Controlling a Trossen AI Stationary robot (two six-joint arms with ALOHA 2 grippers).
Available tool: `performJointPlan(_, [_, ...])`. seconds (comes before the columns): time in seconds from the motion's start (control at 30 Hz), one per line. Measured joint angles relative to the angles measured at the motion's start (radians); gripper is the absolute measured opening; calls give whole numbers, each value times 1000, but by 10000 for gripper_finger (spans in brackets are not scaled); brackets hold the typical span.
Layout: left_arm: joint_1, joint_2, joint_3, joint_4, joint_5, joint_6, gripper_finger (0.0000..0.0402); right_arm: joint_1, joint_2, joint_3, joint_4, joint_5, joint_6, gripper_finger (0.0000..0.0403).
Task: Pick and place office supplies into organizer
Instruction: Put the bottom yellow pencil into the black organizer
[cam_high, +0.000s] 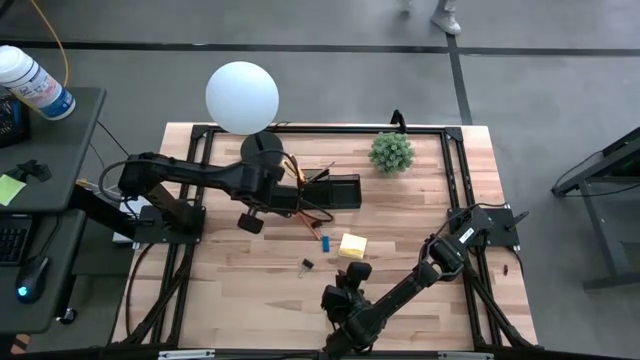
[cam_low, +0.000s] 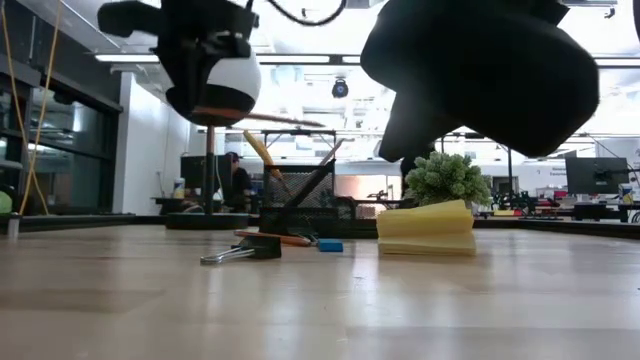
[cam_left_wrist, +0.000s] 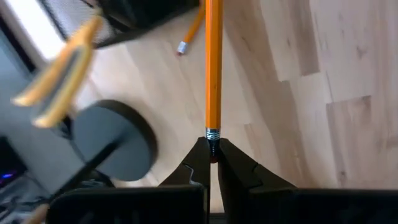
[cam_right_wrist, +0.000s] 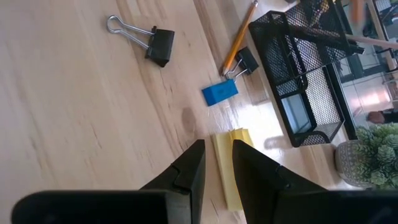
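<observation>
Beside the organizer (cam_high: 338, 191), the left tool (cam_left_wrist: 212, 163) is clamped on an orange pencil (cam_left_wrist: 213, 62) by its eraser end, mid-carry; next it must tip the pencil into a compartment. The right tool (cam_right_wrist: 217, 163), part open and empty, hovers just short of the sticky-note pad (cam_right_wrist: 231, 168).

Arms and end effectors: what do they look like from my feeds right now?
Both are matte black jointed arms. The left end effector and right end effector each end in two dark, tapered wedge-shaped fingers. Thin black cables trail at the left arm's base. A small white marking shows on the right arm.
</observation>
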Motion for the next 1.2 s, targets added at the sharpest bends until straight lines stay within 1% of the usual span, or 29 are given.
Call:
performJointPlan(0.27, [-4, 0, 97, -71, -131, 31, 0, 4, 0, 0, 11, 0, 14, 78])
performJointPlan(0.43, [-4, 0, 131, -80, -243, 51, 0, 5, 0, 0, 17, 7, 14, 78])
performJointPlan(0.6, [-4, 17, 133, -81, -424, 115, 0, 5, 0, 0, 18, 13, 13, 78])
performJointPlan(0.8, [-4, 94, 133, -62, -732, 204, 0, 5, 0, 0, 23, 15, 12, 78])
performJointPlan(0.87, [-1, 124, 133, -62, -814, 229, 0, 5, 0, 0, 25, 18, 12, 78])
performJointPlan(1.0, [10, 182, 133, -96, -847, 268, 0, 5, 0, 0, 29, 27, 12, 78])
performJointPlan(1.13, [30, 208, 133, -127, -957, 242, 0, 6, 0, 0, 31, 27, 12, 78])
performJointPlan(1.2, [46, 209, 133, -127, -959, 242, 0, 6, 0, 0, 31, 28, 12, 78])
